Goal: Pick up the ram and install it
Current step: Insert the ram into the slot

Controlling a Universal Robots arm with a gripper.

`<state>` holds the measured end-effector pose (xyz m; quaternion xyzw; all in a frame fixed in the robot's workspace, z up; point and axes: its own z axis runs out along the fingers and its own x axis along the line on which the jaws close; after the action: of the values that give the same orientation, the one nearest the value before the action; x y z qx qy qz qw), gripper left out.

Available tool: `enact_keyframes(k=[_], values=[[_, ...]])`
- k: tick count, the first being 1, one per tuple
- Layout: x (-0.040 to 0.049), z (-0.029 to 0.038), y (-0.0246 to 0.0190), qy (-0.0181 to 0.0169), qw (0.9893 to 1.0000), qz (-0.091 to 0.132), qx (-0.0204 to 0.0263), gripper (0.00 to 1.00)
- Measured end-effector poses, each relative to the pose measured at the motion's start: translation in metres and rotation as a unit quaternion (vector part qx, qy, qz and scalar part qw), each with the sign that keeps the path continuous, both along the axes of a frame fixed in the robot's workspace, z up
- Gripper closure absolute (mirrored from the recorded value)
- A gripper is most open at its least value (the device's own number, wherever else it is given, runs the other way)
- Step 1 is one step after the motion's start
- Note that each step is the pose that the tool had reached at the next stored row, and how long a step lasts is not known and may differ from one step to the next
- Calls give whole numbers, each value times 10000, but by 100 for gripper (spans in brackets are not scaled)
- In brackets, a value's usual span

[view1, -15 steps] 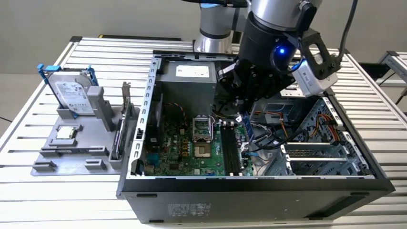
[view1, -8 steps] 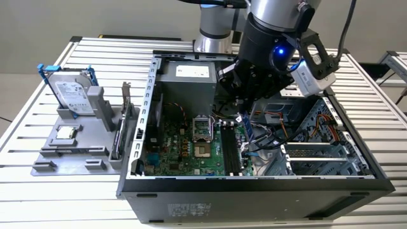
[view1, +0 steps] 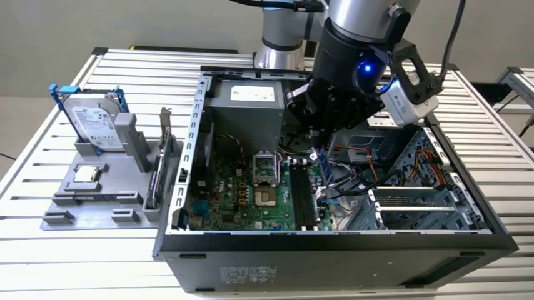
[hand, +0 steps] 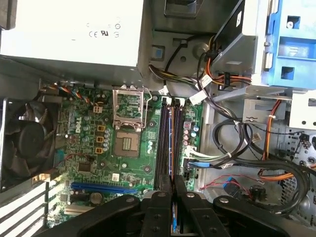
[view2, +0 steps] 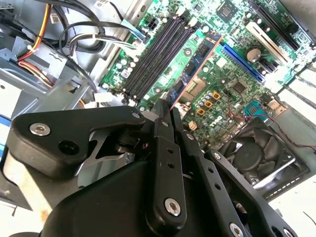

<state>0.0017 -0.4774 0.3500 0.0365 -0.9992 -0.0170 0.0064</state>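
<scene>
The gripper (view1: 321,140) hangs inside the open PC case (view1: 467,234), fingers (view2: 165,148) pressed together on the ram (view2: 195,66), a thin blue stick pointing down from the tips toward the motherboard (hand: 94,148). In the first wrist view the ram's edge (hand: 171,143) lies along the black slots (hand: 162,143), long axis parallel w/ them, just above. If it already touches a slot, I cannot tell: the fingers hide its upper end. The hard drive (view1: 94,125) stands outside on the table (view1: 59,250), well apart.
</scene>
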Motion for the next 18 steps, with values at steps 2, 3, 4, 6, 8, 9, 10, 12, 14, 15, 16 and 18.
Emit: enact_keyframes(k=[2, 3, 4, 6, 8, 9, 10, 12, 14, 15, 16, 18], values=[[2, -6, 6, 0, 10000, -1, 0, 100], [3, -10, 9, 0, 10000, -1, 0, 100], [4, -12, 12, 0, 10000, -1, 0, 100], [5, -19, 17, 0, 10000, -2, 0, 100], [7, -25, 22, 0, 10000, -2, 0, 100], [8, -28, 25, 0, 10000, -3, 0, 100], [10, -40, 35, 0, 10000, -4, 0, 100], [13, -62, 51, 0, 10000, -8, 0, 100], [14, -68, 55, 0, 10000, -9, 0, 100], [15, -71, 57, 0, 10000, -9, 0, 100], [15, -74, 59, 0, 10000, -10, 0, 100], [16, -80, 62, 0, 10000, -11, 0, 100]])
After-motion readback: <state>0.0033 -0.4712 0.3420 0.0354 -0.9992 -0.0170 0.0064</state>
